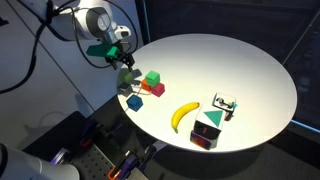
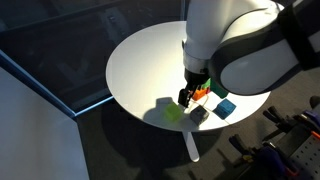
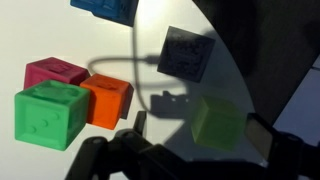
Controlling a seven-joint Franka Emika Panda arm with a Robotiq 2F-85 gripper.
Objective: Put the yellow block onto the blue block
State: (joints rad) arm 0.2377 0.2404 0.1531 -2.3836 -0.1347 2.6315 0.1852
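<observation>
The yellow block (image 3: 220, 124) lies in shadow on the white table, lime-yellow in the wrist view. It also shows in both exterior views (image 1: 135, 101) (image 2: 175, 113). My gripper (image 3: 198, 126) is open and hangs over it, one finger on each side of the block in the wrist view, holding nothing. The gripper shows in both exterior views (image 1: 126, 76) (image 2: 189, 97). The blue block (image 3: 105, 8) sits at the top edge of the wrist view, past a dark grey block (image 3: 187, 52). It shows at the table's edge in an exterior view (image 2: 225, 107).
A green cube (image 3: 50, 115), an orange block (image 3: 108, 100) and a magenta block (image 3: 55, 72) cluster beside the yellow block. A banana (image 1: 183, 115) and other toys (image 1: 210, 130) lie further along the round table (image 1: 240, 70). The table edge is close.
</observation>
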